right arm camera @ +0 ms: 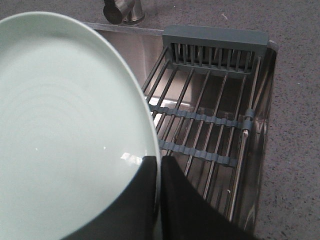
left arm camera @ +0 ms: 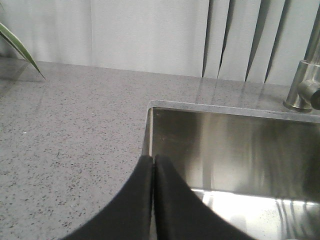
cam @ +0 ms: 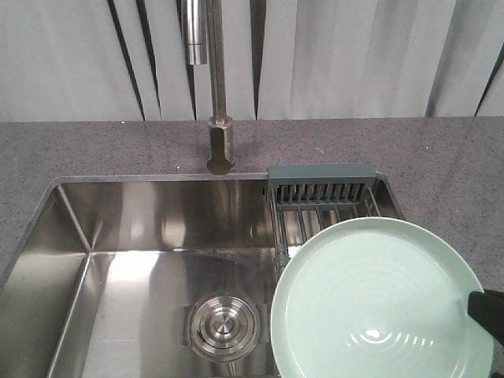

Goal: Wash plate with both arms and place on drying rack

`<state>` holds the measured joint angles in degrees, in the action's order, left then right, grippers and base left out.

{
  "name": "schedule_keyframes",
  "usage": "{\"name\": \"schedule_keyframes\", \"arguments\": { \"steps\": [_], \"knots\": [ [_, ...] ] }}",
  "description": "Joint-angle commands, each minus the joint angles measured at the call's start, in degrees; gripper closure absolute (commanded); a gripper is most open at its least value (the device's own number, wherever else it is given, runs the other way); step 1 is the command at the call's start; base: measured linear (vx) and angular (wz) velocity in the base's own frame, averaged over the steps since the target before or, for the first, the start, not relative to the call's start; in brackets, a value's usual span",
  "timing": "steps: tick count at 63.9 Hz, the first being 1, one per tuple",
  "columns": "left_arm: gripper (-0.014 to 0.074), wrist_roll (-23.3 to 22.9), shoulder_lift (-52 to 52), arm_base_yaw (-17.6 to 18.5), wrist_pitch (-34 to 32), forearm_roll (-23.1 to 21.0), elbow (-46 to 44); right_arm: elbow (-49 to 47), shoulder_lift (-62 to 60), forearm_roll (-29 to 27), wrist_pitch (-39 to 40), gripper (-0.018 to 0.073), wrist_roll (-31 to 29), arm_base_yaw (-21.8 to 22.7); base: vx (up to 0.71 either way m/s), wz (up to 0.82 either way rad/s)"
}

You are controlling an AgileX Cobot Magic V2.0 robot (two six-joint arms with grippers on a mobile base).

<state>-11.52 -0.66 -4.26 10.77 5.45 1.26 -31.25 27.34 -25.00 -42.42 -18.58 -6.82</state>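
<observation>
**Plate clamped by its rim over the rack**

The right gripper (right arm camera: 159,164) is closed narrowly on the rim of the single plate (right arm camera: 65,125), with one finger on each face. The plate is held above the near part of the one drying rack (right arm camera: 210,117), which is set across the right end of the sink (cam: 118,228). In the front view the plate hides much of the rack. The left gripper (left arm camera: 152,161) is pressed together with nothing in it, by the sink's left rim. One drain (cam: 223,324) and one faucet (cam: 216,87) are seen.
</observation>
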Motion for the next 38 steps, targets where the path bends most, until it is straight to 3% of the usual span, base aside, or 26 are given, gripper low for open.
{"name": "schedule_keyframes", "arguments": {
  "steps": [1,38],
  "knots": [
    [0.0603,-0.09,-0.83,0.21,-3.98,-0.39,-1.54,-1.54,0.24,-1.23,3.61,0.0564,-0.09,0.41,0.00,0.00],
    [0.0603,-0.09,-0.83,0.21,-3.98,-0.39,-1.54,-1.54,0.24,-1.23,3.61,0.0564,-0.09,0.41,0.00,0.00]
  ]
}}
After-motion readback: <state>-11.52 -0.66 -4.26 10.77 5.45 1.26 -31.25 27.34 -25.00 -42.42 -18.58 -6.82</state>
